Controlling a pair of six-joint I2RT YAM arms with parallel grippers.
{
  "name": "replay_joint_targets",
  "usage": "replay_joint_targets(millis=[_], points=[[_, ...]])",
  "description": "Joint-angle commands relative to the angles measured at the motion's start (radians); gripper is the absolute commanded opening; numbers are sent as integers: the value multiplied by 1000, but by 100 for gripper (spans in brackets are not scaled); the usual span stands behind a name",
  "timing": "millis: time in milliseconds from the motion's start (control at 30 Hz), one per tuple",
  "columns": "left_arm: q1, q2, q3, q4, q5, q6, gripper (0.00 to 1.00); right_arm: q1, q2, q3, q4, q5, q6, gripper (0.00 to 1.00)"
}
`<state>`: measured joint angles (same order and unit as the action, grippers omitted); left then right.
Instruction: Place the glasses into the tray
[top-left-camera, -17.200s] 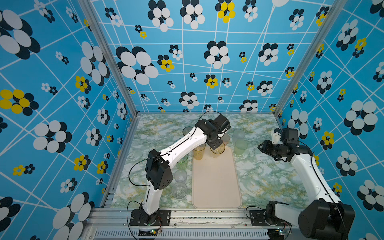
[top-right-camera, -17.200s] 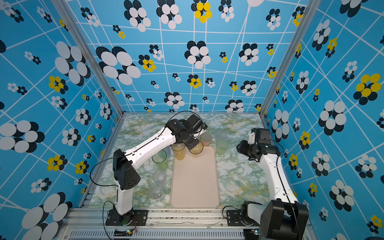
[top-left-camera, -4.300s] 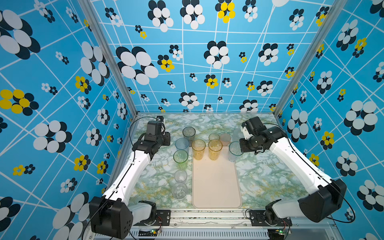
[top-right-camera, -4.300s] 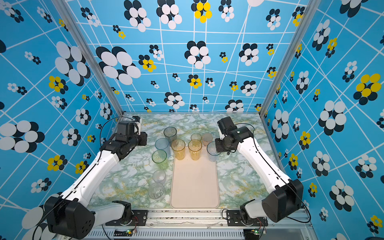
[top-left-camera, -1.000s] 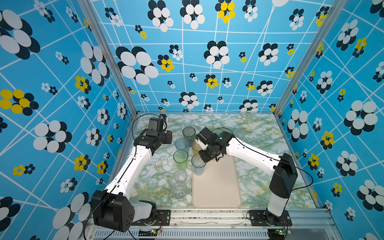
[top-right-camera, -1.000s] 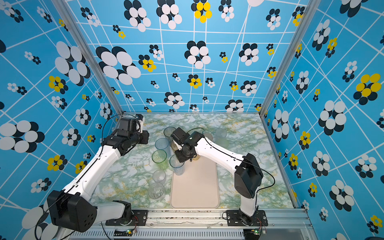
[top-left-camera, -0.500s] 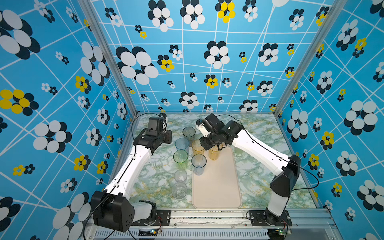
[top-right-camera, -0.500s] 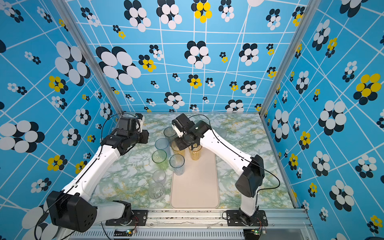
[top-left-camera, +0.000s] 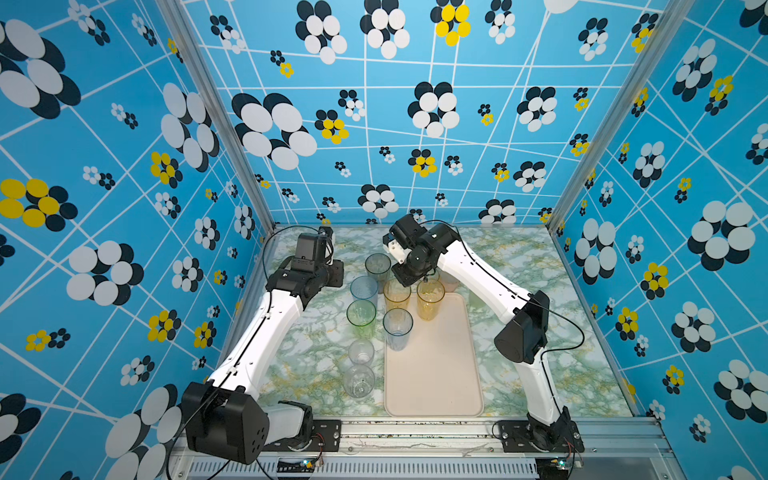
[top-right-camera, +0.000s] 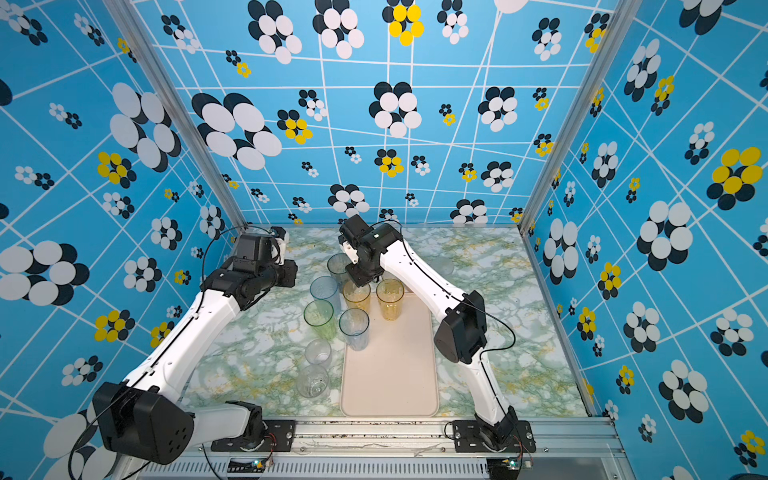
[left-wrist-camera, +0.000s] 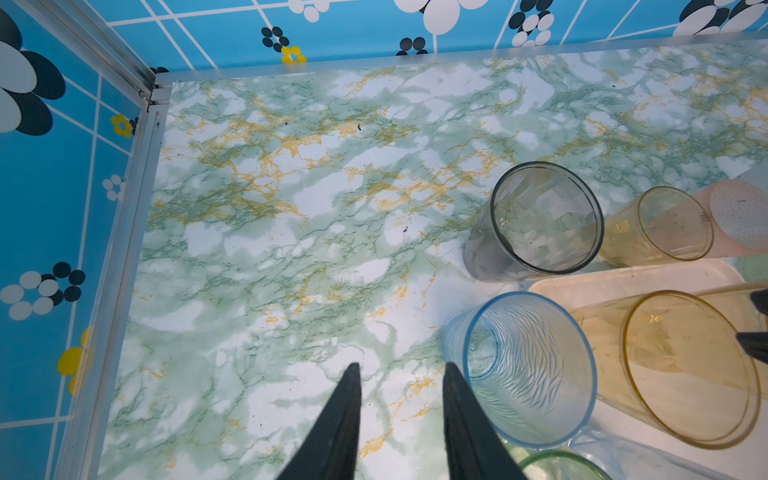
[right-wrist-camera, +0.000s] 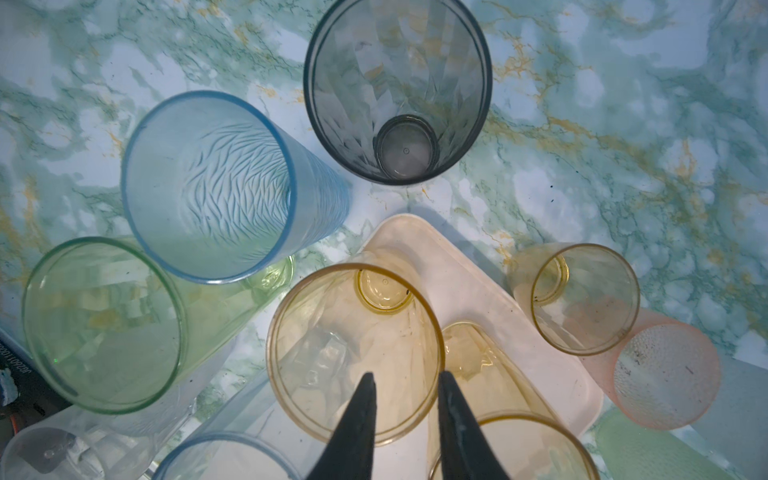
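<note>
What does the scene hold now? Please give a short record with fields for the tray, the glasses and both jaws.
tray: flat on marble table, near half bare
on tray: two amber tumblers at far end; blue tumbler at left edge
left of tray, on table: grey tumbler, textured blue tumbler, green tumbler, two clear tumblers, all upright
left jaws: open, empty, over bare table
right jaws: open, empty, above an amber tumbler

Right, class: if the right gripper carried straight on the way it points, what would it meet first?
Probably the tall amber tumbler standing in the tray's corner. The right gripper hangs open over its rim, with nothing between them. How far above it hangs is unclear.
</note>
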<state>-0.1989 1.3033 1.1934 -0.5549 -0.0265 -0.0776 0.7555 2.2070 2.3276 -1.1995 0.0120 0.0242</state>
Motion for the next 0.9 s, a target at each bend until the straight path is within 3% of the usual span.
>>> replay_joint_targets(millis=[0, 867], points=[[-1, -2, 29, -13, -14, 23, 35, -9, 40, 57, -80, -15, -26, 28], [20, -6, 15, -8, -13, 29, 35, -31, 175, 184, -127, -44, -43, 28]])
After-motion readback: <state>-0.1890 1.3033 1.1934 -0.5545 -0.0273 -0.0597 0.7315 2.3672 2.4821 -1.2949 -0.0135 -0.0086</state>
